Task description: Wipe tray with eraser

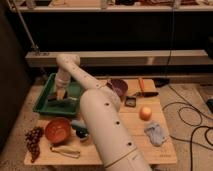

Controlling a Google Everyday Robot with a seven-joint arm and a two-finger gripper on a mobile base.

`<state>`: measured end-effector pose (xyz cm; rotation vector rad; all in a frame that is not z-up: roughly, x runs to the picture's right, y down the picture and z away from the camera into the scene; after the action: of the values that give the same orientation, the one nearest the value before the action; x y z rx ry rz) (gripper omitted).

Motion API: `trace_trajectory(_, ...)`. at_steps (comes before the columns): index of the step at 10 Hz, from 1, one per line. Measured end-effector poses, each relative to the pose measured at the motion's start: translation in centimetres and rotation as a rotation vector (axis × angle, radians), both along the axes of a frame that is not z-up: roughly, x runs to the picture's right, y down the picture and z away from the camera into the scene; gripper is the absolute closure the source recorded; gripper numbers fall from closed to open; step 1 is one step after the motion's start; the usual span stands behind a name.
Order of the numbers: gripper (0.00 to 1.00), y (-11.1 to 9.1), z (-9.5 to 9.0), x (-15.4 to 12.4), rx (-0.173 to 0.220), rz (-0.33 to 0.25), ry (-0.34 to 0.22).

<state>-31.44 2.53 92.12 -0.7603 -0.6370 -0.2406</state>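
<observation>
A bunch of dark grapes [33, 140] is seen at the far left of the wooden table [165, 150], with a round orange-red bowl [57, 130] just beside it and a pale elongated object [65, 151] lying near the front edge. Behind them, the green tray [46, 95] is set at the table's back left corner, and the end effector [60, 95] is lowered into it from the white arm [100, 120] that reaches across from the foreground. Whether the end effector is spread or pressed together cannot be told, and the eraser cannot be made out with certainty; a pale patch is visible under the tool on the tray floor. The wiping step itself is judged to be in hand, with the tool down at the tray's surface. For the next move, a steady sideways stroke along the tray floor would be called for, kept inside the raised rim and with contact maintained. Farther right, a blue-grey toy-like object [79, 128], a dark purple bowl [119, 87], a small dark square container [130, 101], an orange ball [145, 113] and a crumpled blue-grey cloth [156, 133] are left well apart from the work.
</observation>
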Motion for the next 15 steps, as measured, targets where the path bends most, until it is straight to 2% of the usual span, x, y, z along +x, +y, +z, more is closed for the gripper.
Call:
trace_trajectory(2,1.00,2.3,-2.0,-2.0,-0.006,-0.037,-0.045)
trace_trajectory(3,1.00,3.5,-2.6,-1.9,-0.015,-0.052,-0.054)
trace_trajectory(6,1.00,5.2,-2.8,0.1,-0.040,-0.067,-0.052)
trace_trajectory(8,1.00,5.6,-2.0,2.8,-0.065,-0.048,-0.024)
trace_trajectory(10,1.00,4.9,-0.7,4.9,-0.072,-0.017,0.014)
trace_trajectory(12,1.00,2.9,1.2,6.2,-0.066,0.004,0.054)
trace_trajectory(15,1.00,-0.6,2.3,5.1,-0.041,0.025,0.065)
